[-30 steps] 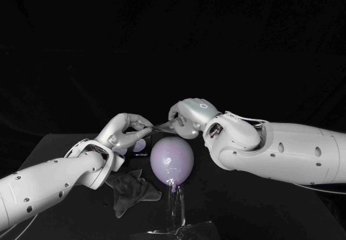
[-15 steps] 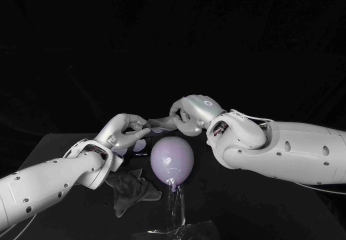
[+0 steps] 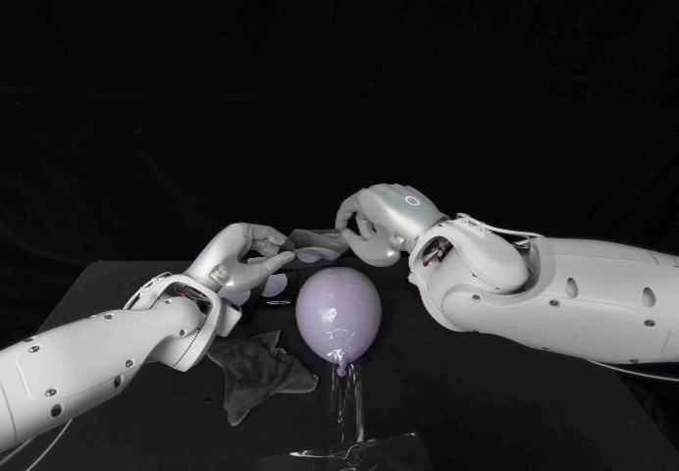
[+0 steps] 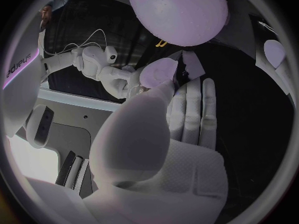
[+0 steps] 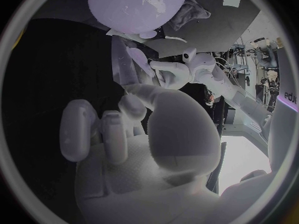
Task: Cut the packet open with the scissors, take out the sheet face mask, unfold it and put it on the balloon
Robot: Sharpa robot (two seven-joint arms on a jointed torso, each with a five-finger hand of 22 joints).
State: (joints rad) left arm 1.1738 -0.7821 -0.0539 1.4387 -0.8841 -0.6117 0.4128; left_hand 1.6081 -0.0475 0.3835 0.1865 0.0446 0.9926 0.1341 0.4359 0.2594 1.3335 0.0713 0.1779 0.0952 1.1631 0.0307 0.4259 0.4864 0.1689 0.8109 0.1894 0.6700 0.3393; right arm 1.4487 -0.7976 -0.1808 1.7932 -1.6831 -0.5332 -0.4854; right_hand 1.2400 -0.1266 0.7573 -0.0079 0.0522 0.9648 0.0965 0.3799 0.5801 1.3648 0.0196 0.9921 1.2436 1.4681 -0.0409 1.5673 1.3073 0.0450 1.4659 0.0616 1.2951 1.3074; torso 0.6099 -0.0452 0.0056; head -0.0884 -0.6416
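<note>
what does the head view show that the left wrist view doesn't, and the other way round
Head view: the dark cloth lying on the table left of the balloon, and the clear stand under the balloon. Left wrist view: the left hand close up from behind, its thumb and a finger closed in a pinch. Both: the balloon, the left hand and the right hand, the two hands meeting above the balloon; the head view shows them gripping the sheet mask between them.

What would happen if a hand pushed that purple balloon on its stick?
The balloon probably weighs little and gives springily. Perched atop a thin clear stand, it would likely sway or tip. Its smooth skin looks slippery.
</note>
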